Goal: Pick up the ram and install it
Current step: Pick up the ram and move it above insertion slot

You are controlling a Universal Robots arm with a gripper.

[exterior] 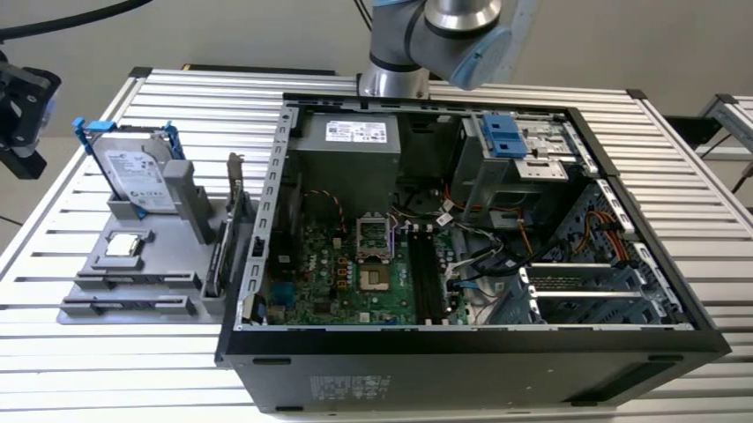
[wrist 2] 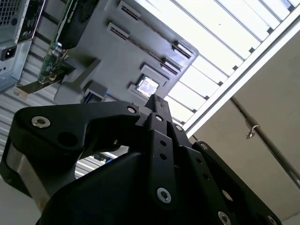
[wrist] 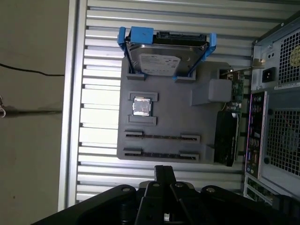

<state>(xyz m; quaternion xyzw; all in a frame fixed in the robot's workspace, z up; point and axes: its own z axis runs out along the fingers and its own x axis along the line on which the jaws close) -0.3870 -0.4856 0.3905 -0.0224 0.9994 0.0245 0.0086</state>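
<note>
Nothing picked up yet: claw (wrist: 164,169) clenched on nothing, hovering over the desk (wrist: 101,70) just off the grey holder (wrist: 178,117). Ram (wrist: 161,137) seems parked edge-on in holder's long slot, a thin dark strip, chips not visible. Mobo slots (exterior: 424,273) look bare, so install's not done

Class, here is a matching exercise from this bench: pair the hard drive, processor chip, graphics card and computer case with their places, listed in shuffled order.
Things: 1 hard drive; 2 processor chip; 3 graphics card; 4 computer case.
Places: A flat in a square recess of the grey tray; B on its side on the slatted table, open side up; C upright in a blue frame at one end of the tray; D on edge along the tray's side nearest the case.
Pairs: 1-C, 2-A, 3-D, 4-B.
</note>
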